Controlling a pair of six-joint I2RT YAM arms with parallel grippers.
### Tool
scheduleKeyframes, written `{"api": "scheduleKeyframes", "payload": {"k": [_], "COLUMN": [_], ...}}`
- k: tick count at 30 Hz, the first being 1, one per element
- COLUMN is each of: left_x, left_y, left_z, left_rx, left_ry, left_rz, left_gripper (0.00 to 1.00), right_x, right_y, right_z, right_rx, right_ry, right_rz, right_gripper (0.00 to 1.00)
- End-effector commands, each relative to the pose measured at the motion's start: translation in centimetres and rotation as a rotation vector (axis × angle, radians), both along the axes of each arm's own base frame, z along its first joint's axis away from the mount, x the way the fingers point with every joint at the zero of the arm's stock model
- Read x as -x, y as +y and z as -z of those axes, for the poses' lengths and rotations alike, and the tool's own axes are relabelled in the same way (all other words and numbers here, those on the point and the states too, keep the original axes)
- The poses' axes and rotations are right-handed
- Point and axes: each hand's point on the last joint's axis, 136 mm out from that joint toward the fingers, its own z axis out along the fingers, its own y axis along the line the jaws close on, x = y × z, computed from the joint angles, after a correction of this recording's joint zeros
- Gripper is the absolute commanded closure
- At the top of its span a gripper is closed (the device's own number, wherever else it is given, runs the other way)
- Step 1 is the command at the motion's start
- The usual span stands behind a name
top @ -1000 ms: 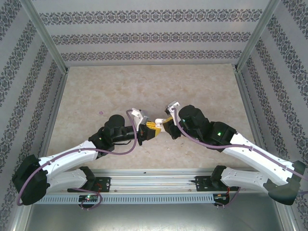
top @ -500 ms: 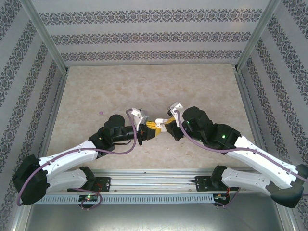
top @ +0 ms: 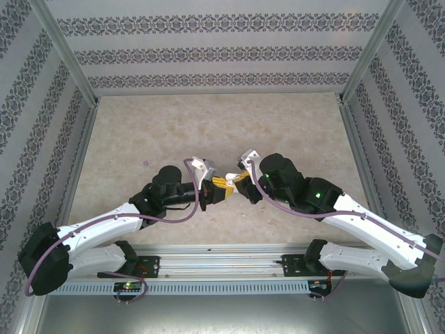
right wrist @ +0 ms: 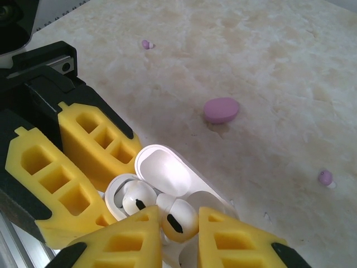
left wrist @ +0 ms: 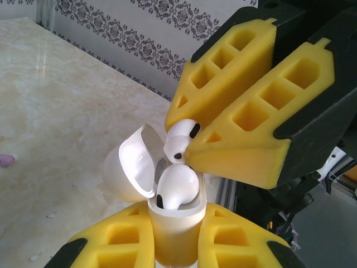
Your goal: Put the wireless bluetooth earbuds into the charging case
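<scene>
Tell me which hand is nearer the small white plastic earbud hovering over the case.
Right: the right hand pinches that earbud; the left hand sits below, gripping the open white case.

Table (top: 208, 125): the two arms meet just near of its middle.
Left gripper (top: 221, 189): left of the meeting point, one finger on each side of the charging case (left wrist: 173, 229).
Charging case: upright between those fingers, opening upward.
Lid (left wrist: 134, 167): swung open, tilted off one side of the case.
First earbud (left wrist: 177, 187): seated inside the case.
Second earbud (left wrist: 181, 139): pinched between the right gripper's (top: 238, 182) fingertips, just above the opening and the first earbud.
Oval object (right wrist: 221, 110): on the table beyond the case, well apart.
Small pieces (right wrist: 146, 43) (right wrist: 326, 178): on the table, one on either side of the oval object.
</scene>
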Motion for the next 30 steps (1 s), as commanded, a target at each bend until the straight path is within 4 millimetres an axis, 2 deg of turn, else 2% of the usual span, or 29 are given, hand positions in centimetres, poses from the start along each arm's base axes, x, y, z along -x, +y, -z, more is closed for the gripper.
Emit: {"api": "scheduleKeyframes", "payload": {"k": [1, 4, 16, 23, 30], "left_x": [0.0, 0.1, 1.2, 1.4, 1.5], "left_y": [-0.6, -0.7, -0.8, -0.8, -0.8], "left_z": [-4.5, -4.5, -4.9, -4.3, -3.8], "left_rx": [0.113, 0.112, 0.187, 0.166, 0.151], "left_ry": [-0.092, -0.097, -0.18, -0.185, -0.179], "left_rz": [0.013, 0.023, 0.079, 0.09, 0.095], "left_gripper": [1.0, 1.0, 1.0, 1.0, 1.0], "right_x": [1.5, 1.5, 1.7, 2.2, 2.1], "right_y": [0.1, -0.4, -1.0, -1.4, -1.3], "right_z": [1.1, 0.9, -2.1, -1.9, -3.3], "right_rx": [0.023, 0.032, 0.038, 0.045, 0.039], "right_ry": [0.059, 0.051, 0.014, 0.031, 0.008], "right_rz": [-0.049, -0.039, -0.05, -0.056, -0.069], "right_gripper": [0.82, 0.81, 0.81, 0.81, 0.81]}}
